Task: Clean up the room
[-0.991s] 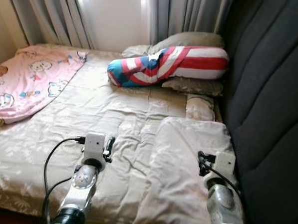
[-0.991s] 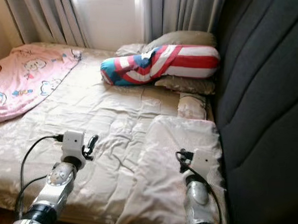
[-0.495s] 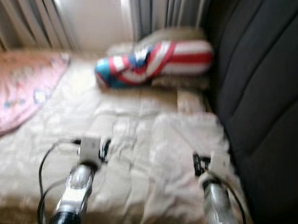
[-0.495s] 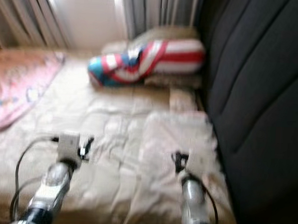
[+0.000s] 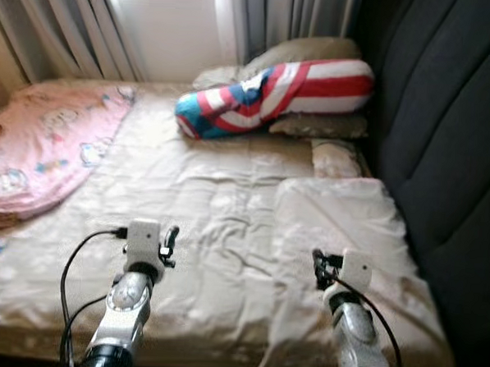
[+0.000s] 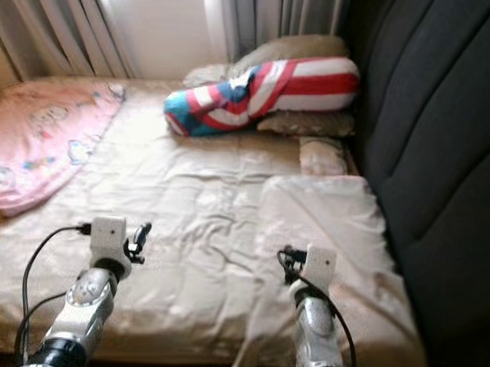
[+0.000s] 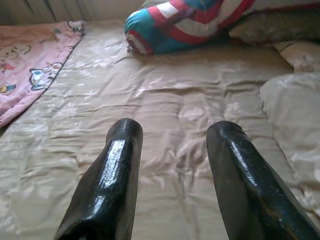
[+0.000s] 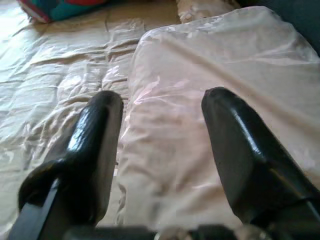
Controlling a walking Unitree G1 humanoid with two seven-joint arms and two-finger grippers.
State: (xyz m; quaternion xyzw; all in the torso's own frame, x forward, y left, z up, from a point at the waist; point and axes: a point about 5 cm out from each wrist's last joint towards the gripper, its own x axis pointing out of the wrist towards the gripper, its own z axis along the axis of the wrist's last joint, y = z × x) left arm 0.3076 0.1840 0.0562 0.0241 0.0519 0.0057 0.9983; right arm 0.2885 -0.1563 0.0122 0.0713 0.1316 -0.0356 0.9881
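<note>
Head views: cream pillow point(image 5: 341, 230) lies at the bed's point(image 5: 219, 199) near right corner, against the headboard point(image 5: 445, 120).

Left wrist view: left gripper point(image 7: 172, 175) apart, empty, over the sheet.

Right wrist view: right gripper point(image 8: 160, 150) apart, above the pillow; advise pinching its near edge squarely.

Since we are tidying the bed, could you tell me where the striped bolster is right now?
The striped bolster lies at the far end of the bed, right of centre in the head views, resting against the beige pillows beside the dark headboard.
</note>
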